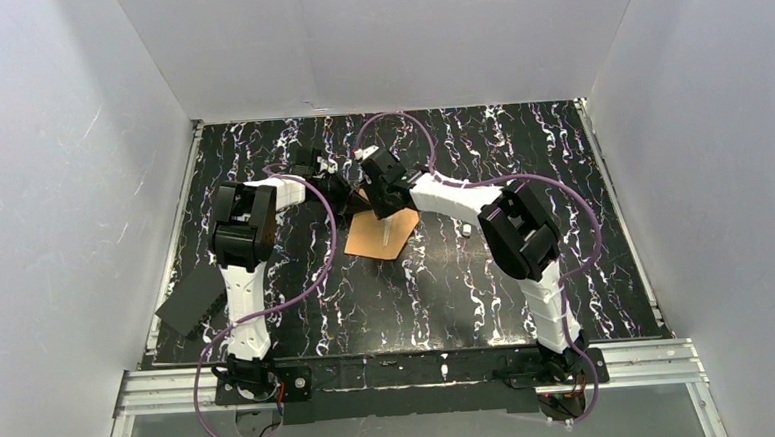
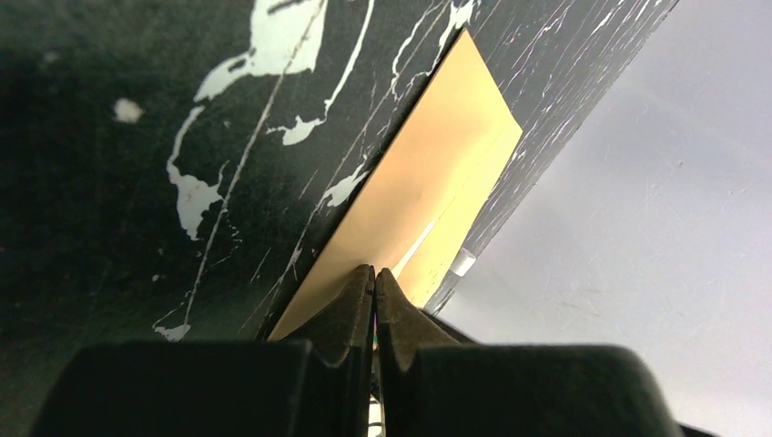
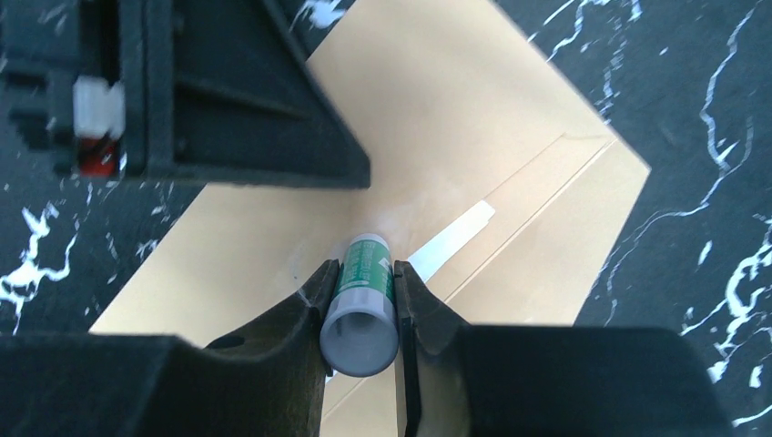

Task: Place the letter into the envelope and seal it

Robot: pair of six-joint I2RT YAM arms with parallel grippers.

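My right pincer (image 3: 361, 273) is clamped around a small cylindrical glue stick (image 3: 362, 305) with a green-and-white label and a grey end. Its far tip appears to touch the flat orange-brown paper envelope (image 3: 455, 109), which lies on the black, white-veined desk (image 3: 692, 137) between my two arms. My left pincer (image 2: 374, 275) is closed with nothing between its fingers, and the joined tips rest on the envelope near one edge, which I read as pinning it down. The cream bordered letter shows in no view; I judge it is already inside, though I cannot confirm that. So the step in hand looks like gluing for the seal. To do it well, I should draw the stick along the line beside the narrow pale strip (image 3: 452, 238) on the flap. The pressure should be light and even, so the paper neither rucks up nor slides under the tip. The left tips should press firmly during the stroke, and the stroke should run away from them, since the two pincers sit just beside each other. The stick should be held steep, so its glue face rather than its rim meets the paper. The risk, as I see it, is a thin or crooked smear that leaves the flap loose.
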